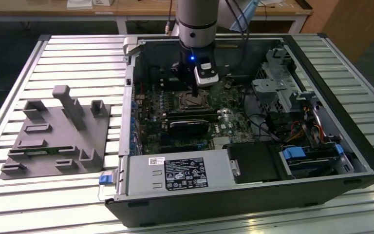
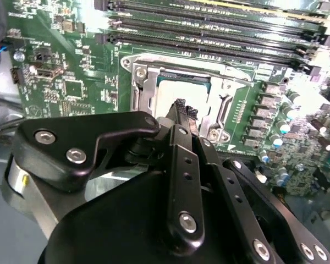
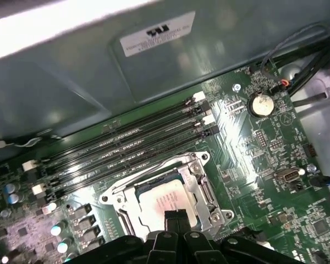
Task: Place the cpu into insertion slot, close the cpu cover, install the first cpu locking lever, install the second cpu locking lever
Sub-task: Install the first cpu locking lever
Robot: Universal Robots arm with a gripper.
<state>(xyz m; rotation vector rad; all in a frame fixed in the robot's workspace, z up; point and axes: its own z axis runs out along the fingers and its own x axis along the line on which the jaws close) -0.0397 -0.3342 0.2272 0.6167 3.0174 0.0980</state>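
Roughly, across exterior view's left to right: grey fixture block (image 1: 57,131) well apart on slatted table (image 1: 76,53); case wall (image 1: 127,97); insertion slot (image 1: 192,101) with open room above board; drive cage (image 1: 284,87) crowding far side. Just beside slot edge: memory slots (image 3: 126,146); near opposite side, long black card (image 1: 188,127). Seated in slot: cpu (image 3: 164,199), silvery-grey square top, flat, ringed by cpu cover (image 3: 204,190) lying down. Vertical arm (image 1: 196,19); gripper (image 2: 182,108) over cpu, fingertips pinched together; contact with cpu unclear.

cpu (image 3: 160,197) edge seemingly behind tool (image 3: 176,217)
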